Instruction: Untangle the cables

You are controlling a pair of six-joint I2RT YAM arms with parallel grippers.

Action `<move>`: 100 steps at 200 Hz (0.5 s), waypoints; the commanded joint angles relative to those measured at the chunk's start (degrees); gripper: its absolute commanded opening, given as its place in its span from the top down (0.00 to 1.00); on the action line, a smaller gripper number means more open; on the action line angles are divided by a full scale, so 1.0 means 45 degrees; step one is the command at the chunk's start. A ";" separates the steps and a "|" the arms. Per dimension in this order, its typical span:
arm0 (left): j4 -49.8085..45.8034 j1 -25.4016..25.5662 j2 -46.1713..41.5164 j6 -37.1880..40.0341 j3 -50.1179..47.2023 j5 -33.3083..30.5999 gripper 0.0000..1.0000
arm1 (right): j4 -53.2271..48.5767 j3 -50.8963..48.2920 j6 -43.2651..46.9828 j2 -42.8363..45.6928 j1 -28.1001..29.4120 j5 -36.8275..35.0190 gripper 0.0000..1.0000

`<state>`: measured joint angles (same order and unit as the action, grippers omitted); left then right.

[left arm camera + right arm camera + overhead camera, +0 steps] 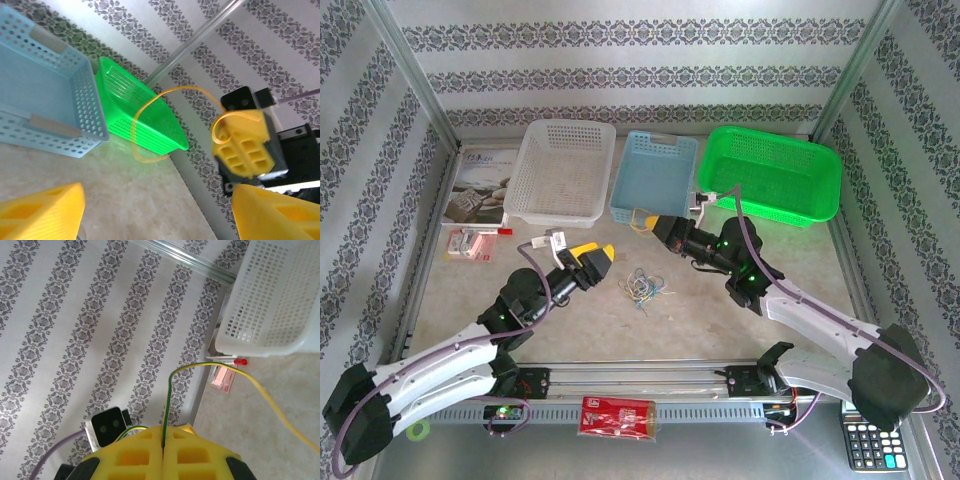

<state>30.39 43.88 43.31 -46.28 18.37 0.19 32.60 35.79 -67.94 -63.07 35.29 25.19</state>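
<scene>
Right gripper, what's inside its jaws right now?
A thin yellow-green cable is pinched in the shut right gripper, rising out and arcing away. Its clamped stretch is hidden inside the grip.

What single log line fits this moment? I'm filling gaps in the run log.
left gripper: open, empty | right gripper: shut on yellow cable, raised | other cables: tangled pile on table

Lab robot cell: patterned backdrop walls [640,60], aluminium frame posts [417,75], arm-mounting rail [650,378] on table [820,270].
</scene>
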 commanded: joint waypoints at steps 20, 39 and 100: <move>-0.1819 0.0132 -0.0900 0.0393 -0.0147 -0.0899 0.16 | -0.0902 0.1639 0.0912 -0.0471 -0.0568 0.0735 1.00; -0.2021 0.0135 -0.0840 0.0508 0.0012 -0.0882 0.12 | -0.1374 0.2279 0.1271 -0.0809 -0.0957 0.0986 1.00; -0.2547 0.0113 -0.0291 0.0680 0.0729 -0.0830 0.00 | -0.2571 0.4156 0.2215 -0.2869 -0.2923 0.1785 1.00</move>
<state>20.60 43.88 41.60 -44.49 19.11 -2.87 23.51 50.89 -60.84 -72.16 25.06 30.33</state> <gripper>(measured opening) 0.997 0.050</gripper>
